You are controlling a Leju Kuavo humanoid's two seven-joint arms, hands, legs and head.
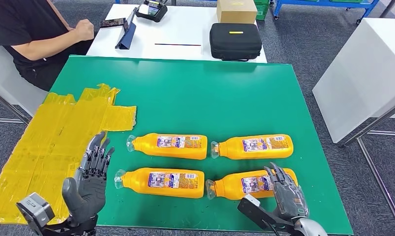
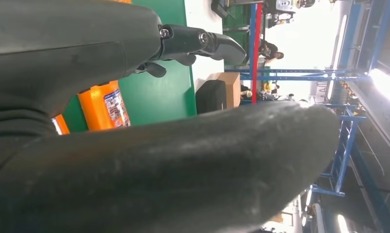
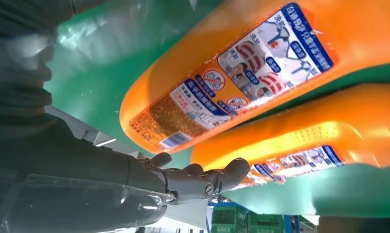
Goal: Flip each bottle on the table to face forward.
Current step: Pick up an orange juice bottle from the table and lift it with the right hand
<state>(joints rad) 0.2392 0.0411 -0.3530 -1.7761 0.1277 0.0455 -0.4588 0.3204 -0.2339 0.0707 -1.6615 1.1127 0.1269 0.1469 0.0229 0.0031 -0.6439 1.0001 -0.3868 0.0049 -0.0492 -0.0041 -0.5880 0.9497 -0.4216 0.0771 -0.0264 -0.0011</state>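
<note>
Four orange bottles lie on their sides in two rows on the green table (image 1: pixel 210 93), caps pointing left and printed labels facing up. The back row holds the back-left bottle (image 1: pixel 171 145) and back-right bottle (image 1: pixel 254 146). In front lie the front-left bottle (image 1: pixel 161 182) and front-right bottle (image 1: pixel 244 184). My left hand (image 1: pixel 90 177) hovers left of the front-left bottle's cap, fingers spread, holding nothing. My right hand (image 1: pixel 286 194) is at the front-right bottle's base end, fingers straight and overlapping it. In the right wrist view those fingers (image 3: pixel 203 177) lie stretched beside a labelled bottle (image 3: pixel 241 73), not wrapped around it.
A patch of yellow tape (image 1: pixel 53 142) covers the table's left part. Behind stands a white table (image 1: pixel 185 34) with a black case (image 1: pixel 235 41) and a cardboard box (image 1: pixel 236 11). A person (image 1: pixel 33 34) sits at the back left. Another white table (image 1: pixel 362 73) stands to the right.
</note>
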